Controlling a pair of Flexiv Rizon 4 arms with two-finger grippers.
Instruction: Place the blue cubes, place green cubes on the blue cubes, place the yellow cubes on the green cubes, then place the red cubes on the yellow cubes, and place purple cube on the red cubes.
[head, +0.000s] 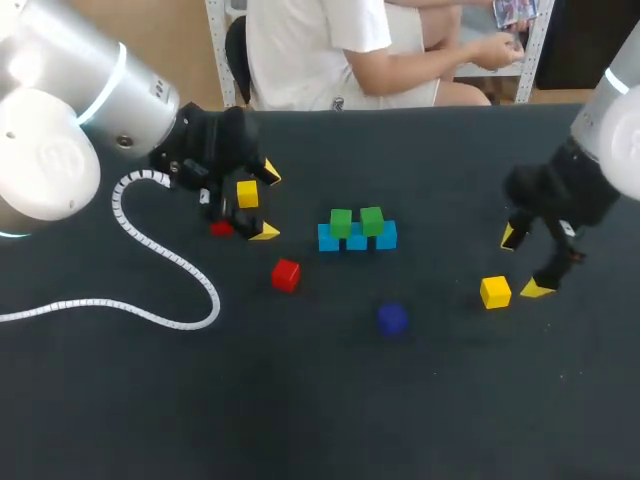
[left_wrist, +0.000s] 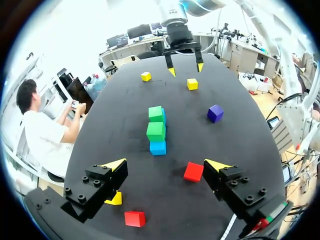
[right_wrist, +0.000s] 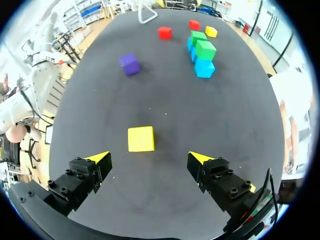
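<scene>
A row of blue cubes (head: 357, 241) lies mid-table with two green cubes (head: 341, 222) on top; the left wrist view shows them (left_wrist: 156, 131) ahead of my fingers. My left gripper (head: 267, 202) is open and empty over a yellow cube (head: 247, 193) and a red cube (head: 221, 228). A second red cube (head: 285, 274) sits just inside one left fingertip (left_wrist: 216, 165). My right gripper (head: 523, 262) is open, with a yellow cube (right_wrist: 140, 138) on the table just ahead between its fingers (right_wrist: 150, 159). A purple cube (head: 392, 319) lies alone toward the front.
A white ribbed cable (head: 165, 262) snakes across the left part of the table. In the left wrist view another yellow cube (left_wrist: 146, 76) sits beside my right gripper (left_wrist: 185, 67) on its far side. The table top is dark.
</scene>
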